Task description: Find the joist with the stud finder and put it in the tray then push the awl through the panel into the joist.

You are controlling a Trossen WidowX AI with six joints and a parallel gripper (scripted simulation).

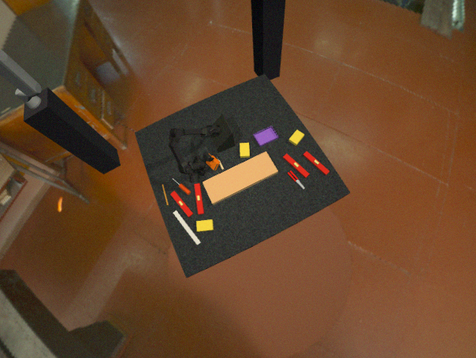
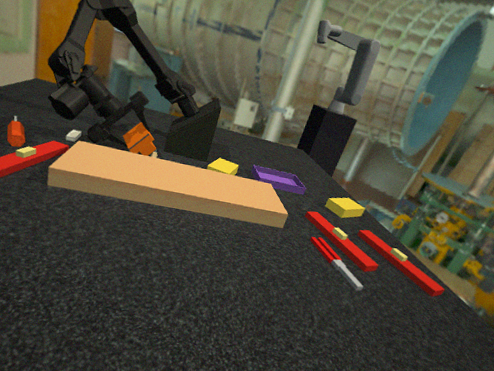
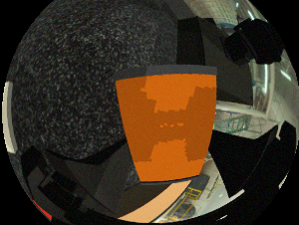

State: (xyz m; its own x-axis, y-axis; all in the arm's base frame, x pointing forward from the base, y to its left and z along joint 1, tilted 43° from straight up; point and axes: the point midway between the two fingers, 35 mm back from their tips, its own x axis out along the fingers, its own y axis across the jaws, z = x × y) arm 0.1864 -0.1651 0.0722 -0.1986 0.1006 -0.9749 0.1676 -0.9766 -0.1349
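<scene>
Stud finder (image 2: 140,138), the orange block, is clamped in the gripper (image 2: 122,131), which hangs low at the far left corner of the floor panel (image 2: 168,189), the orange body just at the panel's far edge; whether it's touching the board can't be told from these views. The middle of the wrist camera view is filled by that orange face (image 3: 168,127), with a sliver of tan panel showing under it. So the robot looks to be early on: tool in hand, and judging by where it sits, most of the panel's length to the right is unscanned. Nothing is in the purple tray (image 2: 279,179) on the far side to the right, and the awl (image 2: 16,133) with the orange handle lies untouched on the mat (image 2: 224,306) left of the panel, so stowing, swapping tools and the single hole all remain. Around it: red levels (image 2: 11,159) on both sides, yellow blocks (image 2: 223,165), a red utility knife (image 2: 337,261) near right. The yellow block between panel and tray sits close to the likely drop-off path, so that could get bumped.
</scene>
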